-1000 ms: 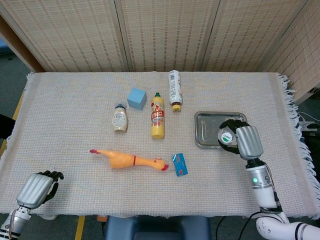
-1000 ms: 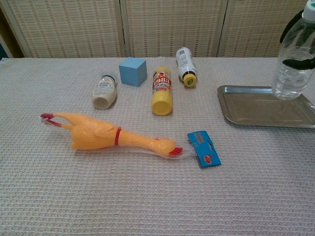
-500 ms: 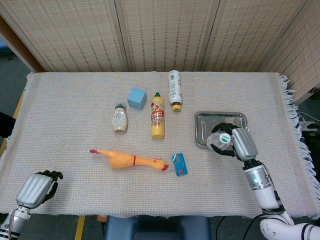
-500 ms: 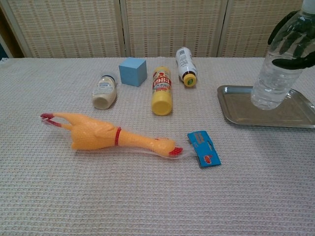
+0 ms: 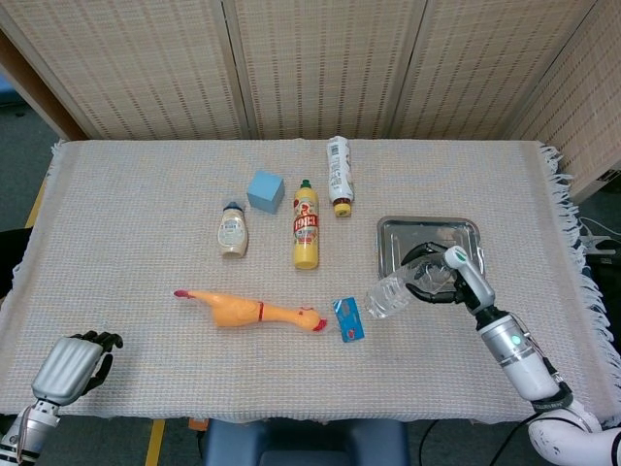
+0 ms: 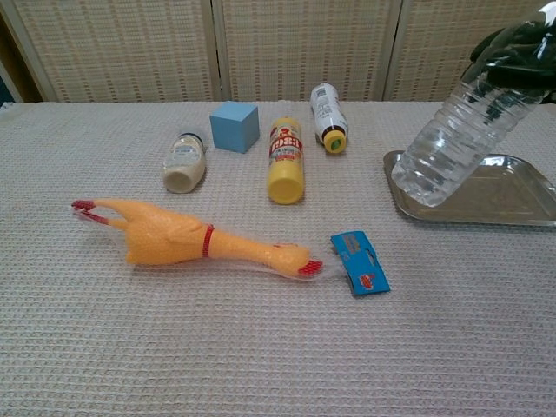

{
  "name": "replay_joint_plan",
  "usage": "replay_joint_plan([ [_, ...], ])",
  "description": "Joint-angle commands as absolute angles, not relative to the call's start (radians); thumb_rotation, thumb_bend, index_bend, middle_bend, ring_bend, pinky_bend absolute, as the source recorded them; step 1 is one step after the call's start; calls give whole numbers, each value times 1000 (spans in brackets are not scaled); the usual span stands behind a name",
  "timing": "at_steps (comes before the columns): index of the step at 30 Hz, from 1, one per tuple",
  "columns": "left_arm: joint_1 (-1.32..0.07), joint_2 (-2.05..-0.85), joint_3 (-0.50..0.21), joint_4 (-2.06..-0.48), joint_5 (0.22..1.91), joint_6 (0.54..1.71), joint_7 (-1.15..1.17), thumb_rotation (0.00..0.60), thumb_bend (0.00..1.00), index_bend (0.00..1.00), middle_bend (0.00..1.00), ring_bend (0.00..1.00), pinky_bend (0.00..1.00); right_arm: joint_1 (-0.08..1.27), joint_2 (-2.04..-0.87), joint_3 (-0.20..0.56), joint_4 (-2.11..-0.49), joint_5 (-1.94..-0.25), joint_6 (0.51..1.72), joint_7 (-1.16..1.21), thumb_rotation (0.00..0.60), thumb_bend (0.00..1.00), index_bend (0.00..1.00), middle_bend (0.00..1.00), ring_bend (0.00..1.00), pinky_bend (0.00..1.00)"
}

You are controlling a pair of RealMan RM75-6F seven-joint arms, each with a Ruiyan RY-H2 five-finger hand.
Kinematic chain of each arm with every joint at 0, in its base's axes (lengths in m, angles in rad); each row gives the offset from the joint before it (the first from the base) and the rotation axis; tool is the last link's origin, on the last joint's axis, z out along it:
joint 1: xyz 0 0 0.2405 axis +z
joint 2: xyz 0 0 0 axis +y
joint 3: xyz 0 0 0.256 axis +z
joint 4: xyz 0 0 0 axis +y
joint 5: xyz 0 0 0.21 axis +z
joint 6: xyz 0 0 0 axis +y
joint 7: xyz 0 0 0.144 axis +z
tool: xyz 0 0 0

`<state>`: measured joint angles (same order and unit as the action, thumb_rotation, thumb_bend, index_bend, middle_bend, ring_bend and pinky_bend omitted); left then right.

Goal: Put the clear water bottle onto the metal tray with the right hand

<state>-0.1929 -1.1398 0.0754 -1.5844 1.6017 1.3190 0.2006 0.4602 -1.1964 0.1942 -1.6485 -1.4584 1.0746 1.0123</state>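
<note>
Bottle: clear ribbed plastic water bottle point(image 6: 455, 132), now tipped hard over, base swung out toward robot's left, cap end up inside the black fingers of the right hand point(image 6: 519, 45). One second earlier held nearly upright over the tray; half a second earlier already leaning. Tilt increasing frame to frame. In head view, base of bottle point(image 5: 389, 294) projecting past the near-left edge of the rectangular metal tray point(image 5: 464, 231), above the woven cloth. Contact between base and tray not resolvable in chest view; seems well above the rim. Right hand point(image 5: 439, 274) gripping the bottle near its neck.

Judgement: placement not done. Bottle tilting in the air; base needs to come back over the tray point(image 6: 512, 191) before release, else likely to roll off.

Left hand point(image 5: 70, 365) at near-left table edge, fingers curled, holding nothing, unchanged. Blue card point(image 5: 349, 319) just beside the bottle base.
</note>
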Motion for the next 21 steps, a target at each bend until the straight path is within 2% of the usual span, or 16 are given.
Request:
replay_joint_plan([
  [1, -193, -1140, 76, -1584, 1601, 1317, 203, 600, 609, 413, 477, 447, 606, 407, -1457, 244, -1448, -1369, 1415, -230, 600, 60, 842, 598, 453, 545],
  [4, -193, -1140, 75, -1586, 1600, 1316, 203, 600, 608, 413, 477, 447, 606, 408, -1511, 235, -1389, -1405, 1481, -352, 600, 60, 843, 598, 453, 548],
  [7, -192, -1141, 76, -1584, 1603, 1319, 205, 600, 608, 413, 478, 447, 606, 410, -1543, 222, -1344, -1443, 1518, -376, 600, 60, 844, 598, 453, 550],
  [11, -192, -1140, 76, -1585, 1601, 1319, 201, 600, 608, 413, 477, 447, 606, 409, -1544, 204, -1345, -1460, 1503, -339, 600, 60, 844, 598, 453, 552],
  [15, -192, -1140, 76, -1583, 1604, 1321, 200, 600, 608, 412, 477, 447, 606, 412, -1462, 165, -1468, -1437, 1372, -150, 600, 60, 844, 600, 458, 554],
  [21, -192, -1140, 77, -1582, 1606, 1322, 200, 600, 608, 413, 477, 448, 606, 449, -1270, 123, -1662, -1434, 1132, 288, 600, 60, 844, 600, 458, 554],
])
